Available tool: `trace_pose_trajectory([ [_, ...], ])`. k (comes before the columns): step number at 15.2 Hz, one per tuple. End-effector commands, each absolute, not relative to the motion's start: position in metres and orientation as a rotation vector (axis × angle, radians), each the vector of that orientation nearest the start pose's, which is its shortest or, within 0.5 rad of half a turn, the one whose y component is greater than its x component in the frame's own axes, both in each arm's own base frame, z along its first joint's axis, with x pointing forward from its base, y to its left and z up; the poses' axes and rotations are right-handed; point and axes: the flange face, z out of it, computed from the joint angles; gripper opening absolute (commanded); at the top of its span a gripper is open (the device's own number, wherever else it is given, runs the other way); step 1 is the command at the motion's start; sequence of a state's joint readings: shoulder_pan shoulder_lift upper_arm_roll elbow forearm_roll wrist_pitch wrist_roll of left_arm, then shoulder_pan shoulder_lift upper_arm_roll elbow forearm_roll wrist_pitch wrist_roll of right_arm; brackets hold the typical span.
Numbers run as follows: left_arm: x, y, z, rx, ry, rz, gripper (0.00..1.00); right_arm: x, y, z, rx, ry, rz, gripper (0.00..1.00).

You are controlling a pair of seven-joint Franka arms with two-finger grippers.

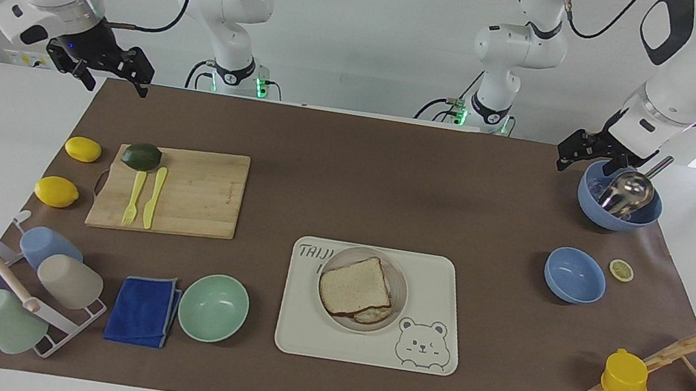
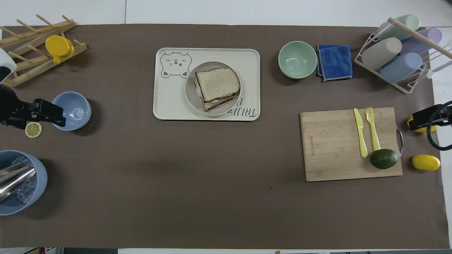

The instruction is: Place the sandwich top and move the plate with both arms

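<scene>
The sandwich top (image 1: 354,286) is a pale bread slice with a brown crust. It lies on the lower slice on the round beige-grey plate (image 1: 402,278). The plate stands on the cream bear-print tray (image 1: 437,292). Bread (image 2: 217,83), plate (image 2: 190,96) and tray (image 2: 169,102) also show in the overhead view. My left gripper (image 1: 582,159) (image 2: 46,113) is open and empty, raised over the left arm's end of the table, beside the big blue bowl. My right gripper (image 1: 112,76) (image 2: 423,120) is open and empty, and waits raised over the right arm's end.
A big blue bowl with a metal scoop (image 1: 620,195), a small blue bowl (image 1: 575,276) and a lemon slice (image 1: 621,269) lie under the left arm. A cutting board (image 1: 193,193) with avocado and cutlery, two lemons, a mint bowl (image 1: 213,307), a blue cloth, a cup rack and a wooden rack stand around.
</scene>
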State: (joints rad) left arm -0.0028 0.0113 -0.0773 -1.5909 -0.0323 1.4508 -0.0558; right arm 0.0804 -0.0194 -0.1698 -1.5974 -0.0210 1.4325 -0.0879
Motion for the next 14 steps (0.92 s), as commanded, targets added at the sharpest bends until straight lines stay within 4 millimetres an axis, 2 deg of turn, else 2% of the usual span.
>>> trace_pose_trajectory([
  [1, 0.5415, -0.0492, 0.6041, -3.172, 0.044, 0.195, 1.00, 0.5278, -0.0541, 0.6120, -3.122, -0.009, 0.242, 1.00],
  [14, 0.5363, -0.0467, 0.6032, -3.171, 0.050, 0.194, 1.00, 0.5278, -0.0541, 0.6120, -3.122, -0.009, 0.242, 1.00],
])
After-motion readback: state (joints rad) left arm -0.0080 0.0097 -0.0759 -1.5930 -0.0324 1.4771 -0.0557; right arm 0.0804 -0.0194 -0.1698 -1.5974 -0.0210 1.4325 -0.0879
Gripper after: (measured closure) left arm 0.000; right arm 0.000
